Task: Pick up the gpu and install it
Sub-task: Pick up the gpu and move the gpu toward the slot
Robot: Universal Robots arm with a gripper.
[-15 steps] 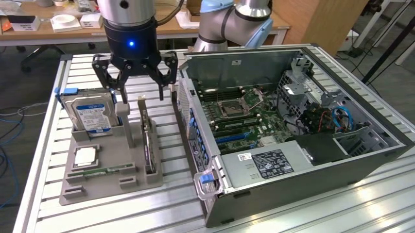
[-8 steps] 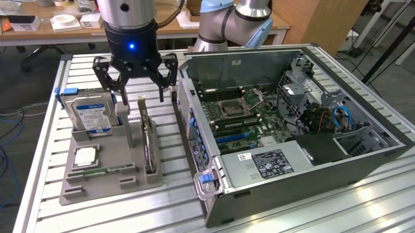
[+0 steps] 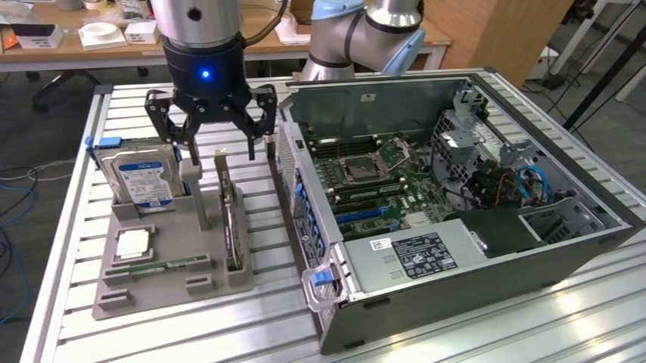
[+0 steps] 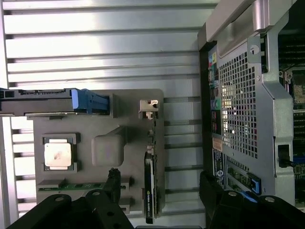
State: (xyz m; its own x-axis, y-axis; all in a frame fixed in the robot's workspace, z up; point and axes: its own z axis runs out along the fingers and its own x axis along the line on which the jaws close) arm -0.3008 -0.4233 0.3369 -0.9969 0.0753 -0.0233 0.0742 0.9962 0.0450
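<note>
I had the fingers (image 4: 217, 195) spread wide and empty over the tray (image 3: 162, 291). The gpu (image 3: 233, 227) stood on edge just beneath them, untouched; nothing was installed in the case (image 3: 434, 302) yet.

i have the arm (image 3: 198, 26) standing vertical, wrist straight down, the gripper (image 3: 215, 150) pointing downward, jaws spread wide and empty between them.

Bright, even light; glare on aluminium table slats (image 4: 105, 47); soft shadows inside case (image 3: 374, 106).
</note>
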